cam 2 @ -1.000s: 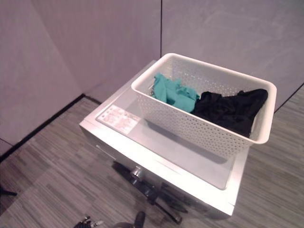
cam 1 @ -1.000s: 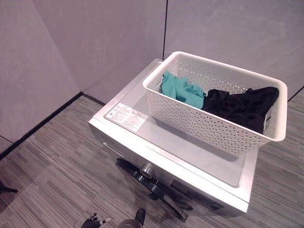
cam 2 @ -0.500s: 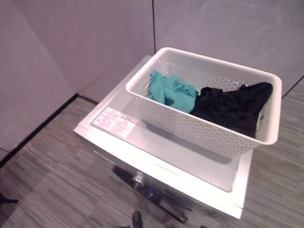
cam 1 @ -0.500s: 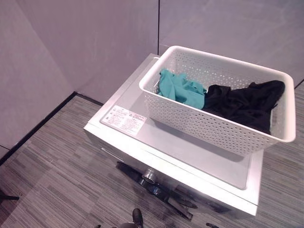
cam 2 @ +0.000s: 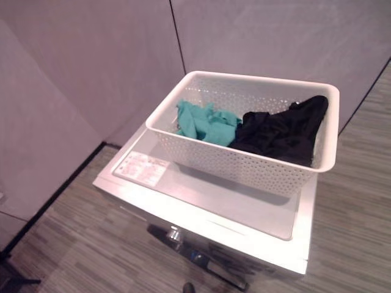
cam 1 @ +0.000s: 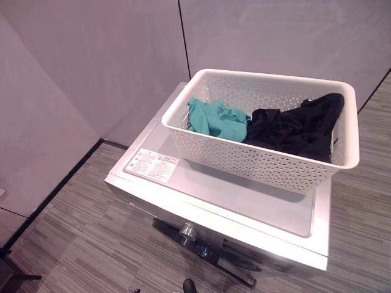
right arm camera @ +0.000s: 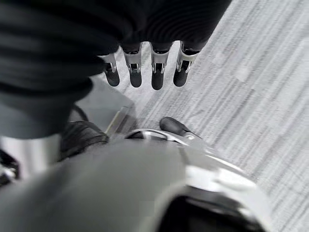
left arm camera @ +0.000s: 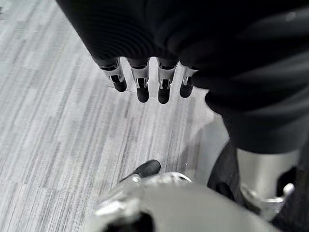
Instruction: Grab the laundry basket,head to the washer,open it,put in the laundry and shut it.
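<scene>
A white perforated laundry basket (cam 1: 256, 161) stands on the flat top of the silver washer (cam 1: 244, 196), toward its back right. Inside it lie a teal cloth (cam 1: 214, 119) on the left and a black garment (cam 1: 293, 125) on the right. On the washer's front face below the top edge I see a knob (cam 1: 186, 232) and the dark door (cam 1: 211, 251). My left hand (left arm camera: 141, 86) hangs over the floor with relaxed fingers and nothing in it. My right hand (right arm camera: 155, 73) hangs the same way, open and holding nothing.
The washer sits in a corner of plain grey wall panels (cam 1: 91, 73), close behind and to its left. A white label (cam 1: 151, 165) is stuck on the top's front left. Grey striped flooring (cam 1: 79, 244) stretches in front and to the left.
The whole picture has shifted as the camera moved. The basket stays in the same place on the washer.
</scene>
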